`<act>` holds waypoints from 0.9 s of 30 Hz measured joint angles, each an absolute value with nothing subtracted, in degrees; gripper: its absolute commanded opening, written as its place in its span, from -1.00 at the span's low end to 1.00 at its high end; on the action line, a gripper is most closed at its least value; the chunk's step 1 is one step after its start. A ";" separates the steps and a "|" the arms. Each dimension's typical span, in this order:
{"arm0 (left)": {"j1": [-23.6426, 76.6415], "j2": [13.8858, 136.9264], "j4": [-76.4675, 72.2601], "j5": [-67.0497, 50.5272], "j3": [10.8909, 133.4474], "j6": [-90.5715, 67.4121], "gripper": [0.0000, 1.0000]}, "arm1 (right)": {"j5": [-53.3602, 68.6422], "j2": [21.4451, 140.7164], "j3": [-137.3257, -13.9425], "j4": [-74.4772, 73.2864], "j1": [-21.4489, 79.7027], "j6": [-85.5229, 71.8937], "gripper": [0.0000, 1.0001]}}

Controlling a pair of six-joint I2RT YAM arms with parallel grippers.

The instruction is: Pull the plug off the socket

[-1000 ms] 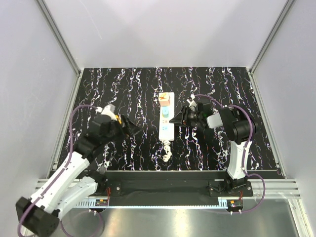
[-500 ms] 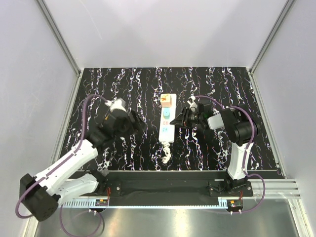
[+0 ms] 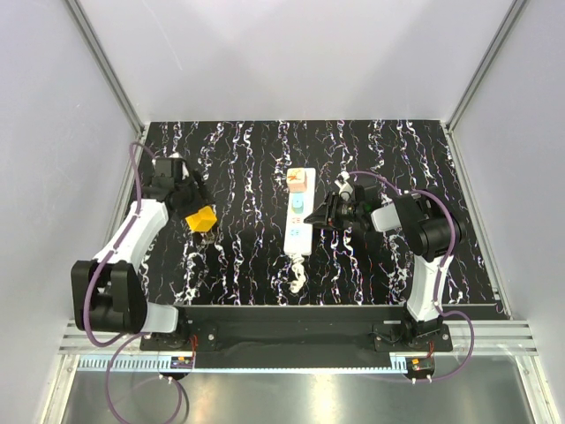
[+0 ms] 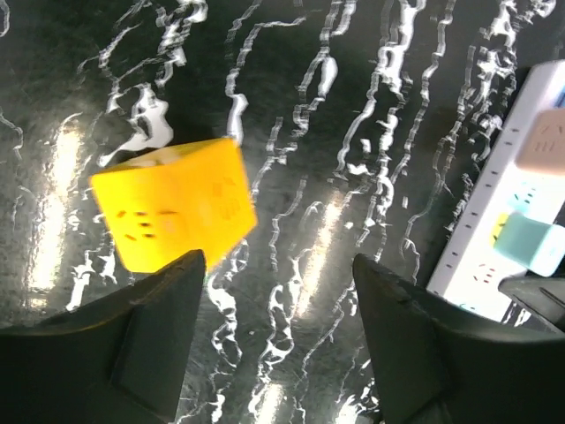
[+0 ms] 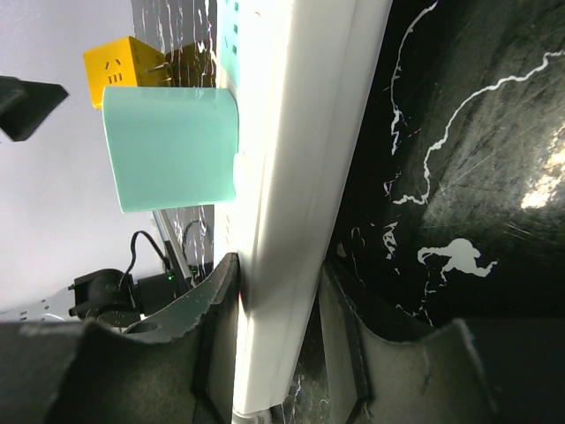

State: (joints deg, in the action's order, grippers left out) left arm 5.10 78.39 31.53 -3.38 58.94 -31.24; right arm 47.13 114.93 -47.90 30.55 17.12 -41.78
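**Left arm swung out to the far left; yellow plug now lies loose**

Yellow plug (image 4: 172,215) sits on the worktop (image 3: 238,159) just ahead of the left fingers (image 4: 159,327), which are spread wide and hold nothing. The socket (image 3: 299,212) lies well off to their right. The right fingers (image 5: 207,309) are closed across its long edge, with a teal plug (image 5: 172,146) seated just above them.

Looks like the approach to grasp the yellow plug. Bring the left fingers down around the cube so no tip clips it, then close them. The right fingers should keep the strip pinned.

Left arm reaches outward with the wrist pitched down. Right forearm lies low, pointing inward.
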 measured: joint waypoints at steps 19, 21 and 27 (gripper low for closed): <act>-3.29 79.40 17.50 -12.80 46.59 -30.85 -0.12 | 47.29 115.02 -47.92 30.65 17.12 -41.91 -1.00; -3.86 79.15 15.86 -13.39 45.56 -31.59 0.07 | 47.33 115.02 -47.92 30.65 17.12 -41.91 -1.00; -4.03 77.67 15.33 -12.53 42.85 -32.60 0.05 | 47.48 115.04 -47.92 30.65 17.15 -41.91 -1.00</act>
